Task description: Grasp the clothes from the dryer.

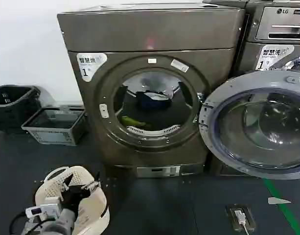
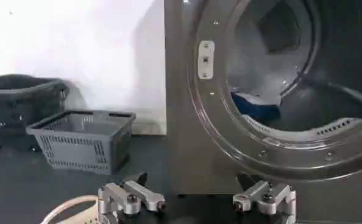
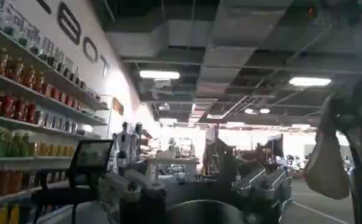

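Below the dryer (image 1: 150,88) stickered "1", left tool (image 2: 196,201) gapes wide; clothes (image 1: 152,100) lie inside.

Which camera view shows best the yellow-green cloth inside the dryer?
The head view: the yellow-green cloth lies low in the dryer drum, left of the navy piece. The left wrist view catches just the navy piece; the right wrist view faces the room.
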Robot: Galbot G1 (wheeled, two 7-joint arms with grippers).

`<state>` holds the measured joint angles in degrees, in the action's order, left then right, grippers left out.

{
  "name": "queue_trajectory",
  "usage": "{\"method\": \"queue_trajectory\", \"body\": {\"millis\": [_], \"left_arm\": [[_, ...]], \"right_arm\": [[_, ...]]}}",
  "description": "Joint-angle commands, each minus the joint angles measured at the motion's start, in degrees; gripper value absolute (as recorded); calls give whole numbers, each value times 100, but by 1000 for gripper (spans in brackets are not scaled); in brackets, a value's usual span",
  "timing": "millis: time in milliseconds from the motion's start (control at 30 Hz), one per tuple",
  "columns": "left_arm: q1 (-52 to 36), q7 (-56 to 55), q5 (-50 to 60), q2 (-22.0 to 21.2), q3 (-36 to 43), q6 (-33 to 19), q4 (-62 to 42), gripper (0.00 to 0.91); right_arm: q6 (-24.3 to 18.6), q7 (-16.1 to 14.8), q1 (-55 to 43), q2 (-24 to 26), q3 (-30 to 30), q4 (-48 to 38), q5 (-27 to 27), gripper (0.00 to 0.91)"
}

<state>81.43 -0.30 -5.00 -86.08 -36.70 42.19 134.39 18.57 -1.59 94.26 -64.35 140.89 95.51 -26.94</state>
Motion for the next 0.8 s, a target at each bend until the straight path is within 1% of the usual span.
{"method": "queue_trajectory", "body": {"millis": [33,133,167,200,300,467,567,800], "left_arm": [[3,-3,-13,2,-5,281,-13,907],[0,4,-6,0,-8,281,-22,907],[-1,4,2,-1,-5,281,-30,907],[-4,5,15,-5,-1,281,-36,907],[-23,12,50,-18,17,281,-65,907],[-20,9,48,-14,26,281,-55,907],[-22,14,49,-13,26,281,-51,907],[-26,15,83,-44,70,281,-85,907]], "right_arm": [[-310,210,-9,16,-72,-32,1,907],[-715,221,-6,15,-144,-137,-16,907],[-766,116,2,-15,-148,-119,-22,907],[-780,88,8,-25,-148,-108,-21,907],[-902,84,-14,2,-161,-113,-46,907],[-732,133,-26,-16,-223,-88,-118,907],[-742,155,-32,-10,-247,-86,-217,907],[-733,187,-35,3,-249,-78,-255,907]]}}
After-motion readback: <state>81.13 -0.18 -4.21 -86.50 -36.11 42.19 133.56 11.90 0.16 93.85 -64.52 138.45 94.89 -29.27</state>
